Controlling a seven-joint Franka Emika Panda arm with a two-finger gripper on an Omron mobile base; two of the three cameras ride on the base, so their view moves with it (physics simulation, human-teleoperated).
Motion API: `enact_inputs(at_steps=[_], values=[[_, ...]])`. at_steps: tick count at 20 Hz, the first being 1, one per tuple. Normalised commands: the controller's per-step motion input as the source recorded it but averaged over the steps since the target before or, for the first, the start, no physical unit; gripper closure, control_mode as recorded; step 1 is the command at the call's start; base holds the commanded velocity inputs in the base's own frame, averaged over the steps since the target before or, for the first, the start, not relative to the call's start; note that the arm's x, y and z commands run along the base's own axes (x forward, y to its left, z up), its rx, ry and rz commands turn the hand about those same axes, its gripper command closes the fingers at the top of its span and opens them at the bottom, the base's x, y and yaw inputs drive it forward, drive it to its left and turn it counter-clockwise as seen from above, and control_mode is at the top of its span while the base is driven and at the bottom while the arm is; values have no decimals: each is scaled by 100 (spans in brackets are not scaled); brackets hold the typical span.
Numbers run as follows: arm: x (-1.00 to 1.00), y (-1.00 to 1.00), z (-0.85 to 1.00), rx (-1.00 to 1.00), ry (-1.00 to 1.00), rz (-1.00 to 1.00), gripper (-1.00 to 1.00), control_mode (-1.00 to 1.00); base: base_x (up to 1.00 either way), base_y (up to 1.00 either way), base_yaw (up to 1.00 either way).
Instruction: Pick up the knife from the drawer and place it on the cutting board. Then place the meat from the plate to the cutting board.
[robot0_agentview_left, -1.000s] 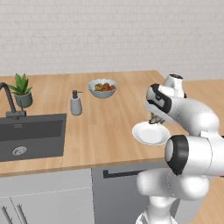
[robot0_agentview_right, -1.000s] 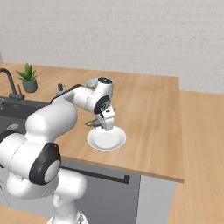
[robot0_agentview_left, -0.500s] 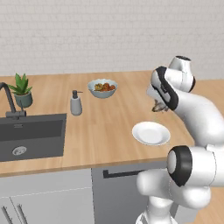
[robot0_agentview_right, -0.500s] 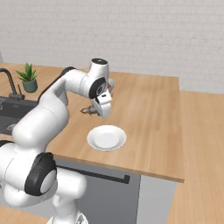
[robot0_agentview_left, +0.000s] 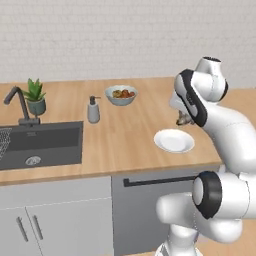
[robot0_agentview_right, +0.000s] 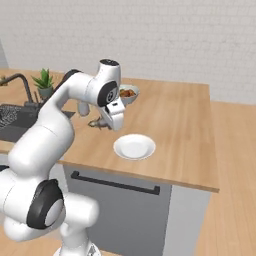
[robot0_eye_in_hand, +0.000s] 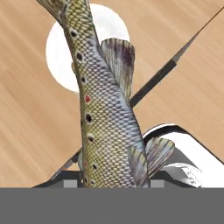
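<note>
My gripper (robot0_agentview_left: 186, 119) (robot0_agentview_right: 102, 124) is shut on the meat (robot0_agentview_left: 183, 120) (robot0_agentview_right: 96, 123), held in the air a little above the wooden counter. In the hand view the meat (robot0_eye_in_hand: 100, 109) is a long spotted grey-brown fish that hangs away from the gripper (robot0_eye_in_hand: 111, 181) and covers the fingertips. The round white plate (robot0_agentview_left: 173, 140) (robot0_agentview_right: 134, 146) (robot0_eye_in_hand: 59, 57) lies bare on the counter below and beside the meat. The knife, the drawer and the cutting board are out of view.
A grey bowl (robot0_agentview_left: 121, 95) (robot0_agentview_right: 127, 93) with red-brown contents stands at the back. A soap dispenser (robot0_agentview_left: 93, 110), a potted plant (robot0_agentview_left: 35, 97) (robot0_agentview_right: 44, 82) and the dark sink (robot0_agentview_left: 40, 142) lie to the left. A grey front with a dark handle (robot0_agentview_left: 160, 178) (robot0_agentview_right: 115, 183) sits under the counter.
The gripper has risen from the plate with the meat in it and swung off to the plate's side. The plate is left bare. The whole picture has shifted slightly.
</note>
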Motion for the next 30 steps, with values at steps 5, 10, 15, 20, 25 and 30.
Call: enact_inputs(at_steps=[5,10,15,20,25,30], values=[[0,0,0,0,0,0,100,100,-90,99,2],[0,0,0,0,0,0,100,100,-69,100,6],[0,0,0,0,0,0,100,100,-47,100,7],[0,0,0,0,0,0,100,100,-33,100,5],[0,0,0,0,0,0,100,100,-34,100,4],[0,0,0,0,0,0,100,100,-8,100,1]])
